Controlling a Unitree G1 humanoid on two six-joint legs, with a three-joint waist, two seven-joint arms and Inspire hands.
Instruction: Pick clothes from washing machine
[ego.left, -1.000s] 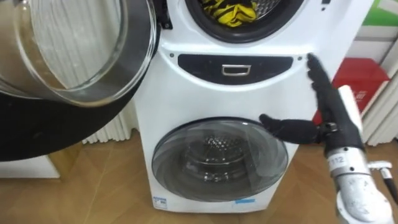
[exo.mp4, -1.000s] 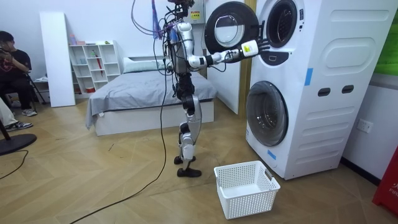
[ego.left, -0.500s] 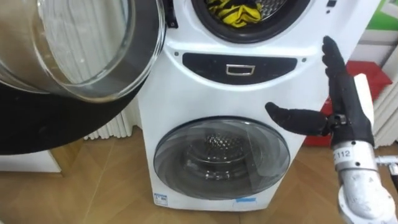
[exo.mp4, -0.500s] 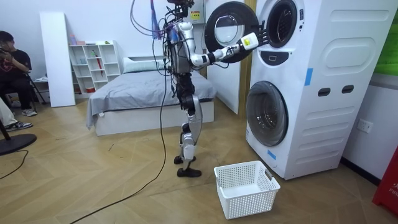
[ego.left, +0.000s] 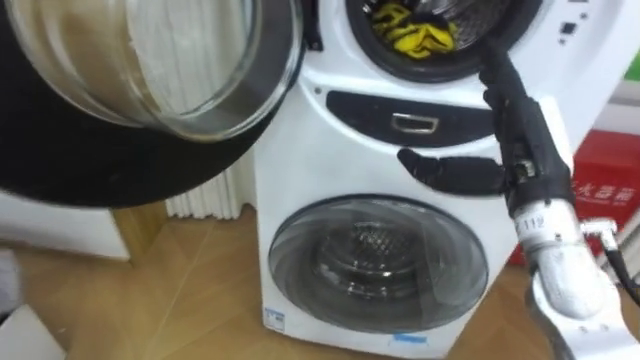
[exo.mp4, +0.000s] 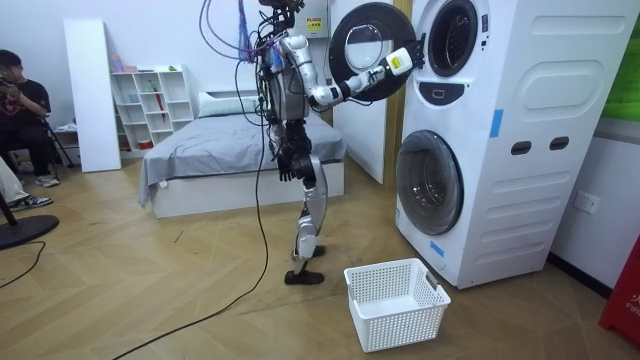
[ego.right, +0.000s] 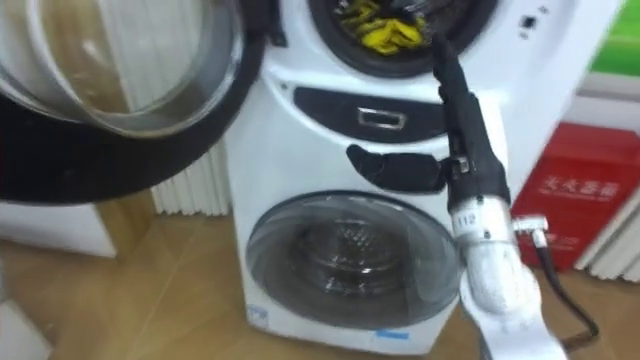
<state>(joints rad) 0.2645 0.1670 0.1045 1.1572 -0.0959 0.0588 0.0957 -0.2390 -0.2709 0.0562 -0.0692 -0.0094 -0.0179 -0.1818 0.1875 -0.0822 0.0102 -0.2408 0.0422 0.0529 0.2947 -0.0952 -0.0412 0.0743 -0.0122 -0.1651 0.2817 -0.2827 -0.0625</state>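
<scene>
Yellow and black clothes (ego.left: 415, 30) lie in the open upper drum of the stacked white washing machine (ego.left: 330, 150). My right hand (ego.left: 522, 150) is raised in front of the machine. Its straight fingers point up and reach the drum's lower right rim, and the thumb sticks out to the left just below the dark panel. The hand is open and holds nothing. The upper round door (ego.left: 150, 70) is swung wide open on the left. In the room view I stand before the machine with my right hand (exo.mp4: 412, 58) at the upper drum, and my left hand (exo.mp4: 284, 165) hangs by my hip.
The lower drum's glass door (ego.left: 375, 265) is shut. A white basket (exo.mp4: 393, 300) sits on the wooden floor by the machine. A red box (ego.left: 600, 170) stands to the right, a white radiator (ego.left: 205, 200) to the left. A bed (exo.mp4: 230, 150) and a seated person (exo.mp4: 20, 110) are behind me.
My right hand has risen and moved in to the upper drum's rim. I stand in about the same place, and the eye view has shifted slightly.
</scene>
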